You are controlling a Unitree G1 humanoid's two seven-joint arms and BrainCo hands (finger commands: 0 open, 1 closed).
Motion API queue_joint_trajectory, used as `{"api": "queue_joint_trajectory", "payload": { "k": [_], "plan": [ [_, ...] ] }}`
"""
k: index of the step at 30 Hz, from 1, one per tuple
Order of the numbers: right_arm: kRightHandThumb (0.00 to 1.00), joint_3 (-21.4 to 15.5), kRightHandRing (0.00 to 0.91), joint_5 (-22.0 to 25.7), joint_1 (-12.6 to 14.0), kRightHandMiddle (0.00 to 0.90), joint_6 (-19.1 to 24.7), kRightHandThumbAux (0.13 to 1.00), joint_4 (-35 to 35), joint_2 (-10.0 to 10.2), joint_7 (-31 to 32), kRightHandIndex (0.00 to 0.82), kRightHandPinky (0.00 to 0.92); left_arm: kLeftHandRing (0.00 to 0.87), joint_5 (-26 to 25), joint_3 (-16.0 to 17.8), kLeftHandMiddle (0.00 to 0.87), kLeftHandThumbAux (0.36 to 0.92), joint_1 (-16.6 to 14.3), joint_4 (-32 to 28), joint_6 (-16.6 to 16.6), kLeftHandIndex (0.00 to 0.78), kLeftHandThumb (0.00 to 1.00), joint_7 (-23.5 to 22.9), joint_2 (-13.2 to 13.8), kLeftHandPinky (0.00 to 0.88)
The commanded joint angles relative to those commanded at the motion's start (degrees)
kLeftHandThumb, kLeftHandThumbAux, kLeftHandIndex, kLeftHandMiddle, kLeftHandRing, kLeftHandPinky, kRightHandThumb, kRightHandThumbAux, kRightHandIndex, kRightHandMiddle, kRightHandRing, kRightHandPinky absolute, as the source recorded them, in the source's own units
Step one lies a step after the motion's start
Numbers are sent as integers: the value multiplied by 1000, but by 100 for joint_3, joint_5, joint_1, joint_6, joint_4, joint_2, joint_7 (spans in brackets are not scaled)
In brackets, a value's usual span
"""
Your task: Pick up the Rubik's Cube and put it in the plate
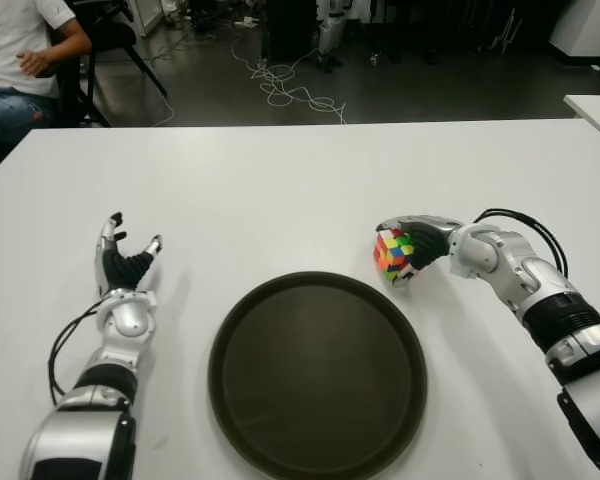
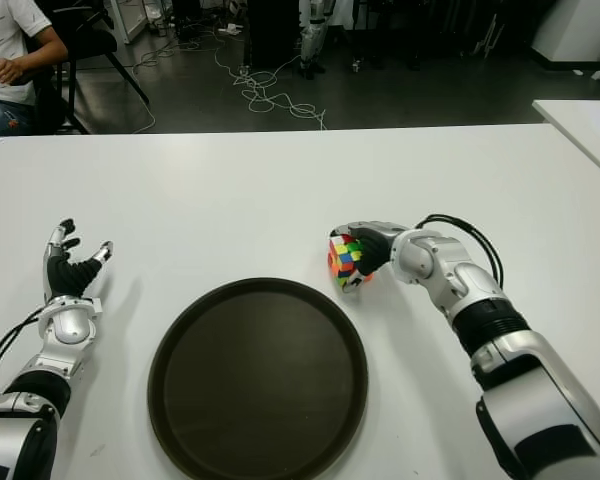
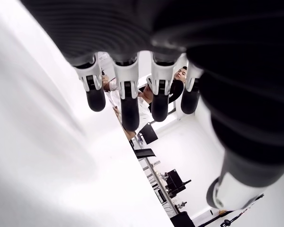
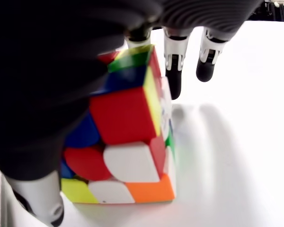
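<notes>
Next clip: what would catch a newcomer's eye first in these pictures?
First, the bright Rubik's Cube, between the right robot hand's open fingers just off the far right rim of the plate. That wide, dark, round plate holds nothing and takes up the near middle of the white table. The left robot hand shows to the plate's left, fingers spread and holding nothing.

A wide white table (image 1: 280,190) fills the foreground, and beyond its far edge lies a dark grey floor (image 1: 430,90) with a tangle of pale cables (image 1: 290,90) strewn across it. At the far left a person (image 1: 15,60) in a white shirt and jeans sits beside a black chair (image 1: 110,40). The corner of a second white table (image 1: 595,110) shows at the right edge.
</notes>
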Motion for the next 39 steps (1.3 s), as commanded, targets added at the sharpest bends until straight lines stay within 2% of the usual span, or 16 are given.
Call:
{"api": "queue_joint_trajectory", "payload": {
  "k": [7, 22, 29, 31, 32, 33, 34, 35, 36, 37, 39],
  "plan": [
    [0, 2, 137, 10, -41, 143, -147, 769, 126, -17, -21, 104, 86, 137, -39, 34, 140, 741, -5, 13, 23, 107, 5, -5, -8, 131],
    [0, 11, 138, -11, -58, 143, -88, 784, 70, -17, 91, 107, 80, 153, 15, -1, 155, 717, -18, 34, 51, 106, 0, 72, 3, 146],
    [0, -6, 143, -50, -9, 145, -125, 799, 63, -1, -147, 108, 93, 150, -76, 55, 148, 714, -2, 21, -3, 102, 2, -43, -12, 151],
    [0, -60, 179, -40, 43, 179, -178, 843, 63, 18, -381, 153, 150, 138, -105, 73, 141, 717, 9, 10, -42, 102, 6, -79, -20, 130],
    [0, -78, 241, -35, 61, 229, -190, 875, 65, 26, -476, 209, 242, 133, -112, 79, 139, 723, 12, 7, -55, 103, 8, -88, -22, 118],
    [0, -96, 263, -36, 80, 247, -187, 886, 77, 41, -600, 230, 275, 131, -113, 81, 138, 725, 13, 5, -64, 103, 9, -91, -23, 113],
    [3, -105, 331, -37, 91, 306, -187, 914, 90, 50, -690, 281, 354, 129, -114, 82, 137, 730, 13, 4, -69, 103, 10, -94, -23, 109],
    [8, -124, 356, -43, 109, 327, -181, 923, 107, 69, -834, 299, 382, 128, -112, 81, 137, 732, 13, 3, -68, 103, 10, -92, -23, 108],
    [250, -134, 417, -46, 120, 384, -179, 858, 122, 81, -939, 342, 442, 128, -110, 80, 136, 736, 13, 2, -67, 103, 11, -89, -22, 108],
    [407, -155, 457, -46, 138, 421, -175, 816, 137, 101, -1089, 369, 480, 127, -107, 77, 136, 738, 13, 1, -63, 103, 10, -85, -20, 108],
    [544, -192, 511, -44, 167, 478, -169, 778, 167, 134, -1347, 394, 527, 129, -105, 73, 136, 741, 16, 1, -59, 103, 9, -80, -18, 112]
  ]
}}
